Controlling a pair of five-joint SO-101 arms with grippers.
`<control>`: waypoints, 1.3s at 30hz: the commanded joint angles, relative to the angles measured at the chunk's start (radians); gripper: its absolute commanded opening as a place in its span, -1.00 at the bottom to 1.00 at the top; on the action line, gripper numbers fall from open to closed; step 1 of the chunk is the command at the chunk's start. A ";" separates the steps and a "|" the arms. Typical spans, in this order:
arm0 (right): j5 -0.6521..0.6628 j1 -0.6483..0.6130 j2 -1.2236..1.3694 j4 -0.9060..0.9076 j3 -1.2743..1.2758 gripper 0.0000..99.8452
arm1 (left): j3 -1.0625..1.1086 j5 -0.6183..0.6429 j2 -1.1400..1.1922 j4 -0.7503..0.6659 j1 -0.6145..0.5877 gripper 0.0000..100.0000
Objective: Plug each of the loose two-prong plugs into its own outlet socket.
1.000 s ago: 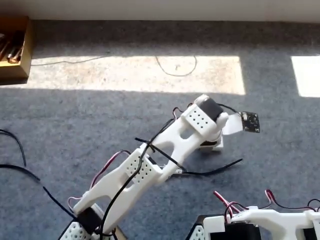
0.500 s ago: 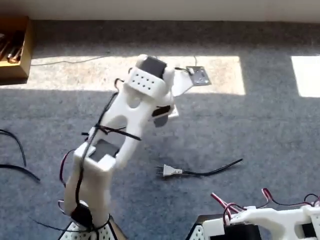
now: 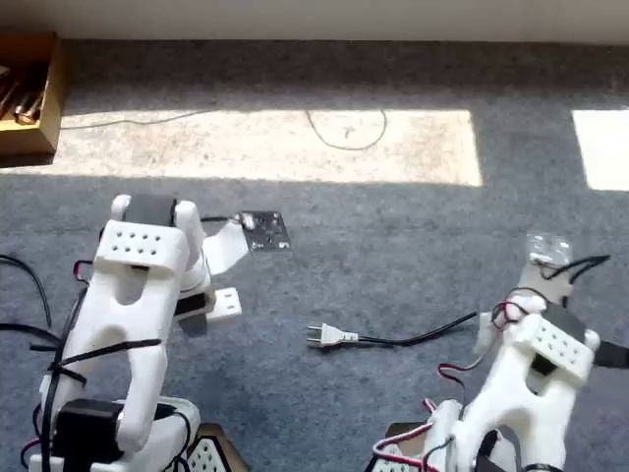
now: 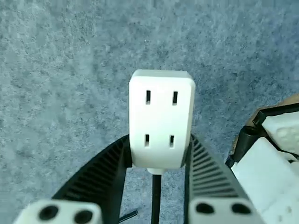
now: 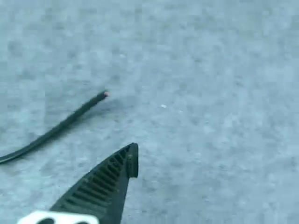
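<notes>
Plug, one, outlet block, one, held by left gripper

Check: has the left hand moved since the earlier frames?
Yes. In the high view the left hand, shut on the outlet block, has swung leftward: from the right of the plug, past it, to its left.

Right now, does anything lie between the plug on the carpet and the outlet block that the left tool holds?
Nothing visible does. In the high view, bare carpet lies between the plug and the outlet block, which the left tool grips.
</notes>
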 commanded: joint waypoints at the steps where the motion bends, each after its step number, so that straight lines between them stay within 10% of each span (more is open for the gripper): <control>1: -0.083 -0.240 -0.004 0.024 -0.039 0.76 | 0.130 -0.038 -0.045 -0.061 -0.007 -0.99; 13: 0.008 -0.693 -0.002 0.504 -0.378 0.76 | 0.349 -0.037 -0.045 -0.230 -0.004 -0.97; 21: 0.063 -0.710 -0.004 0.503 -0.321 0.76 | 0.317 -0.034 -0.047 -0.233 -0.008 -0.32; 39: 0.063 -0.707 -0.010 0.486 -0.320 0.76 | 0.421 0.077 -0.038 -0.404 0.090 -0.32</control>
